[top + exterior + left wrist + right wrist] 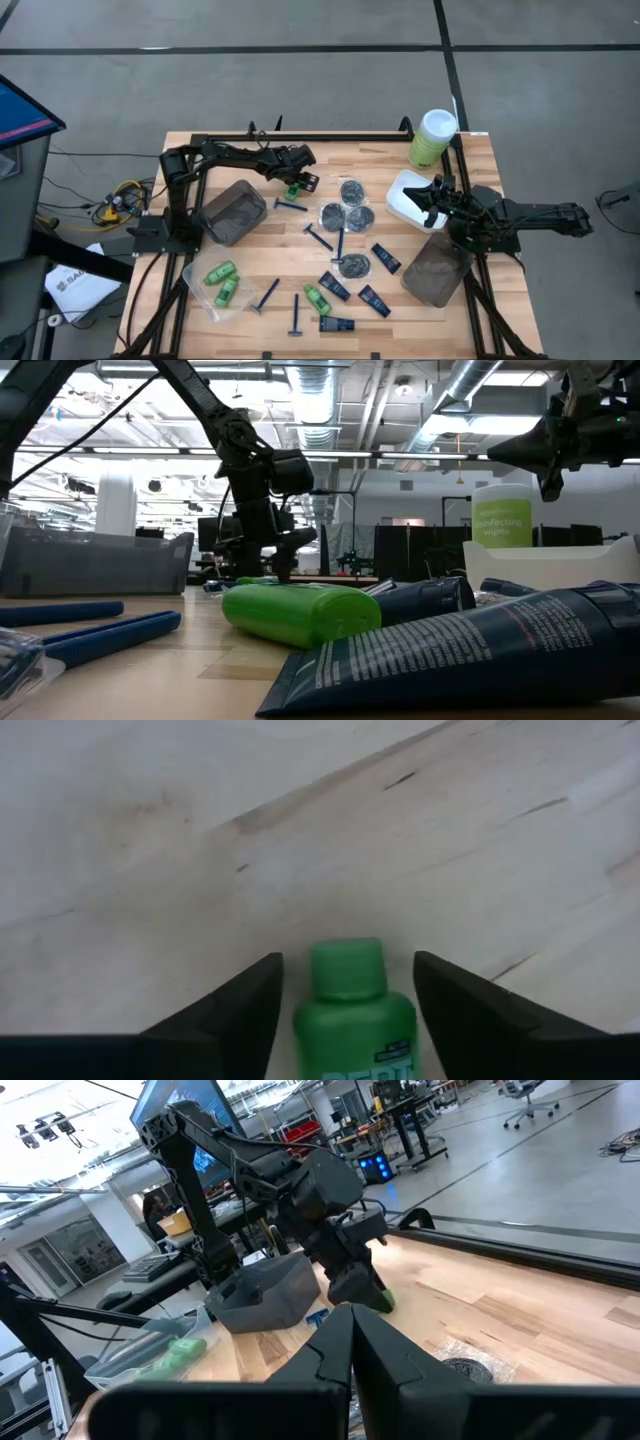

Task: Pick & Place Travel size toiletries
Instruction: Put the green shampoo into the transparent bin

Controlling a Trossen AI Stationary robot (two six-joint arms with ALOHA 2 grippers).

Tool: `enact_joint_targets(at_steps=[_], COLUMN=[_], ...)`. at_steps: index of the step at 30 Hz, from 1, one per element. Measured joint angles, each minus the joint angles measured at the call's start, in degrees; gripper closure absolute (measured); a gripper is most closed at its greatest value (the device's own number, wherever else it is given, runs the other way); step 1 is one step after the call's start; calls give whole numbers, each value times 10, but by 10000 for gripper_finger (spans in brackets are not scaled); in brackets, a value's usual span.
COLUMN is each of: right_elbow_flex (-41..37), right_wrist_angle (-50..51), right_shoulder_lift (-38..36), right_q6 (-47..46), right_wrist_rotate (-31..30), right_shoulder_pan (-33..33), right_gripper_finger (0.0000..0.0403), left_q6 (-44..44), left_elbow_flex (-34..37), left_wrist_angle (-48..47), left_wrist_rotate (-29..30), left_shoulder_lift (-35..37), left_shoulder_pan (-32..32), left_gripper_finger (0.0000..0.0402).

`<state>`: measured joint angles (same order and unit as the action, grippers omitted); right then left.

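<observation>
Fingers (235, 1010) of your left gripper (297, 181) spread, straddling 1 green mini bottle (352, 1010); right gripper (432, 196) pressed together. Binned: 2 bottles (222, 281) in clear tub (200, 297). Razors, tins, tubes remain.

the green mini bottle (352, 1020) between the left gripper (348, 990) fingers is cut off at its label; grip contact is unclear.
</observation>
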<state>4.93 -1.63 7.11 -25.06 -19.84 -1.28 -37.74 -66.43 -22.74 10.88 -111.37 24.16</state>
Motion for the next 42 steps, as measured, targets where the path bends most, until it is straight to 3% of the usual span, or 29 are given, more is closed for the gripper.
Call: enact_joint_targets(at_steps=[7,19,28,31,35,42], right_elbow_flex=[0,0,0,0,0,0], right_wrist_angle=[0,0,0,0,0,3], right_shoulder_lift=[0,0,0,0,0,0], right_q6=[0,0,0,0,0,0], right_wrist_rotate=[0,0,0,0,0,0], right_shoulder_pan=[0,0,0,0,0,0], right_gripper_finger=[403,403,403,403,403,403], left_q6=[0,-1,15,39,86,155], left_elbow_flex=[0,1,2,2,1,1], left_wrist_angle=[-2,-2,-2,-3,-10,-26], left_wrist_rotate=[-4,-9,-13,-41,-98,-78], left_shoulder_lift=[0,7,72,111,173,238], left_shoulder_pan=[3,3,6,3,-10,-26], left_gripper_finger=[262,258,261,269,302,382])
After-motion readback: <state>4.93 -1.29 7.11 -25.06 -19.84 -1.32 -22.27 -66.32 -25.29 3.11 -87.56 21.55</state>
